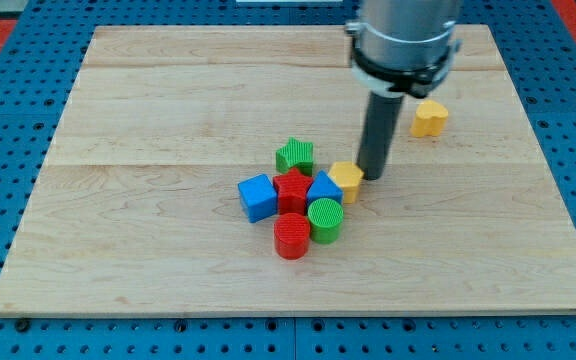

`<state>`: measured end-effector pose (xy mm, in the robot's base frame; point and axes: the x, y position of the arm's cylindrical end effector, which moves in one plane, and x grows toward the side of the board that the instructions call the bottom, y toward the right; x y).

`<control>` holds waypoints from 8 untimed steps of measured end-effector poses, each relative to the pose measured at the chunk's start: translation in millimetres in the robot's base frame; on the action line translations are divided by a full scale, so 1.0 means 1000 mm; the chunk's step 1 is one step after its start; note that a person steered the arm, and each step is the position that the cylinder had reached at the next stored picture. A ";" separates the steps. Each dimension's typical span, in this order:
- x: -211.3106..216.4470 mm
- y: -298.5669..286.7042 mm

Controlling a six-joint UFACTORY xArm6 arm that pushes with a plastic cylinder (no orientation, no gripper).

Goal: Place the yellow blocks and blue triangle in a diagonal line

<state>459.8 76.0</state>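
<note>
My tip (pixel 372 177) just right of yellow block (pixel 345 181), blue triangle (pixel 324 189) beyond; no claw visible

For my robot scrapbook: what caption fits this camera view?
My tip touches a yellow block beside the blue triangle; another yellow block sits apart.

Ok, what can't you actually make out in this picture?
- Camera view: whether my tip touches the yellow block beside it; the rod hides the contact.
- The blue triangle: its lower part is partly covered by the green cylinder.
- The arm's upper part: cut off by the view's top.
</note>
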 end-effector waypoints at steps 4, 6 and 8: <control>0.016 0.037; 0.073 0.093; 0.075 0.014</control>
